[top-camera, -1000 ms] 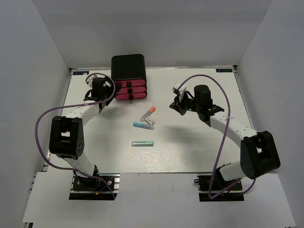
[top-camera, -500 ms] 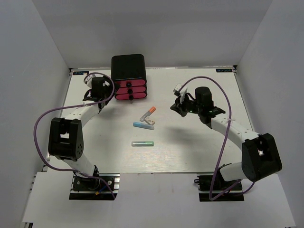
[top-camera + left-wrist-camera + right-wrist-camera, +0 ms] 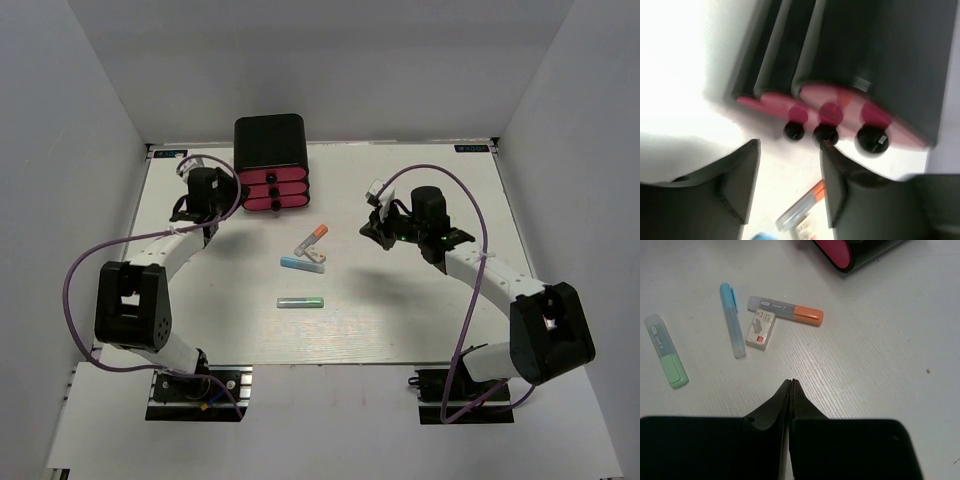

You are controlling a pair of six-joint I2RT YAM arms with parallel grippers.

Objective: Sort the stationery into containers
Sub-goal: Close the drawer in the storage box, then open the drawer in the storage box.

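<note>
The black cabinet holds three pink-red drawers, all pushed in, with black knobs. My left gripper is open just in front of the knobs and holds nothing; from above it sits left of the drawers. On the table lie a grey marker with an orange tip, a white eraser, a light blue pen and a green marker. My right gripper is shut and empty, to the right of this group. The marker, eraser and pen lie ahead of it.
White walls stand around the white table. The green marker lies apart from the other three items, nearer the arms' bases. Purple cables loop beside both arms.
My left arm's elbow has swung outward to the left, and its wrist has turned slightly by the drawers. The right gripper has barely moved. The stationery has not moved.
</note>
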